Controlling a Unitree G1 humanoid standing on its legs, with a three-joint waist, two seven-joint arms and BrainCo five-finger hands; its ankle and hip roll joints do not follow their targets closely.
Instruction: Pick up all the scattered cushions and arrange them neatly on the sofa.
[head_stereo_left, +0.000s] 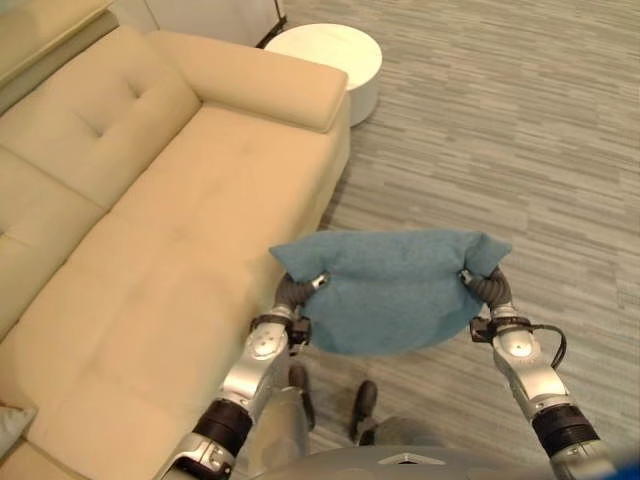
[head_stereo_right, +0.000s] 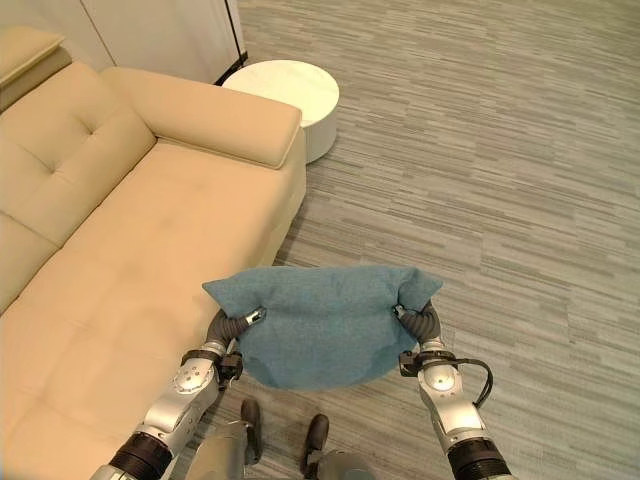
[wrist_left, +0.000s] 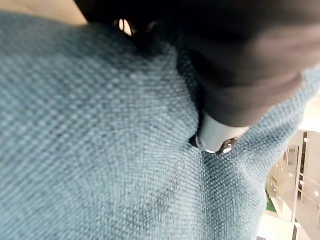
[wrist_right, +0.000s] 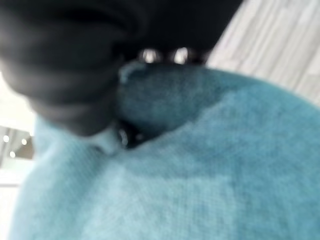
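Now blue cushion held between both robot hands beside sofa

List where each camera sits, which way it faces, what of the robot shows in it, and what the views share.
Left eye view: on the head, looking down at the beige sofa, the round white table and both arms.
Right eye view: beside it, same scene.
Left wrist view: on the left wrist, pressed against the blue cushion; left hand digs in.
Right wrist view: on the right wrist; right hand presses in.
All four share the cushion.
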